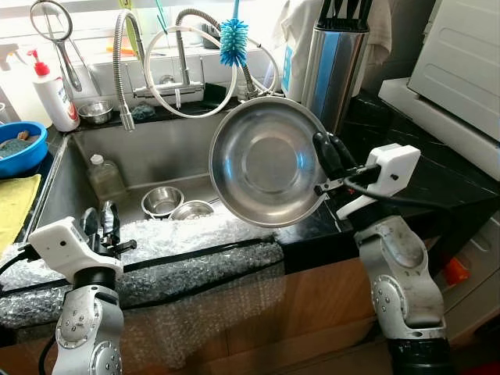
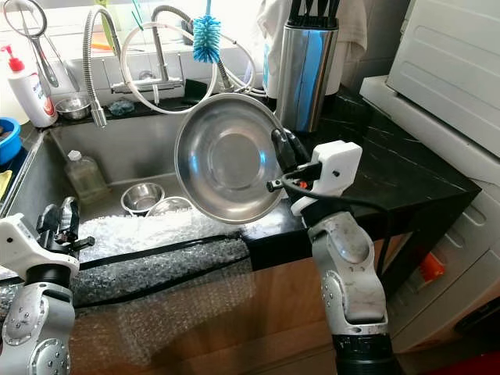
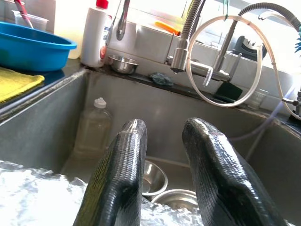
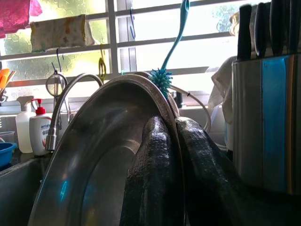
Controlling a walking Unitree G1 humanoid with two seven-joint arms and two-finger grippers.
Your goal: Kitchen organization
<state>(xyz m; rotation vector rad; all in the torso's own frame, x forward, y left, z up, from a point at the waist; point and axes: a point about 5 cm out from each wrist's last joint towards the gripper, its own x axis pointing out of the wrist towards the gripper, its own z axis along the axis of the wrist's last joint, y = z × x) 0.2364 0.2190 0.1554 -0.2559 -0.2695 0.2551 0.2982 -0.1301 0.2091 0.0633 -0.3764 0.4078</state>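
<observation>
A large steel bowl (image 1: 262,160) hangs tilted on edge above the sink's right side, its hollow facing me. My right gripper (image 1: 330,154) is shut on the bowl's right rim, one finger on each side of it; in the right wrist view the fingers (image 4: 155,174) clamp the rim of the bowl (image 4: 94,160). Two small steel bowls (image 1: 162,200) (image 1: 191,209) lie on the sink floor. My left gripper (image 1: 100,224) hovers open over the bubble-wrapped front edge, its fingertips (image 3: 127,155) pointing into the sink with nothing between them.
The sink (image 1: 164,148) holds a clear bottle (image 1: 104,176) at its left wall. Spring faucets (image 1: 125,70), a soap bottle (image 1: 53,92) and a small bowl (image 1: 95,112) stand behind. A knife block (image 1: 334,62) stands right; a blue basin (image 1: 22,147) and yellow cloth (image 1: 16,207) left.
</observation>
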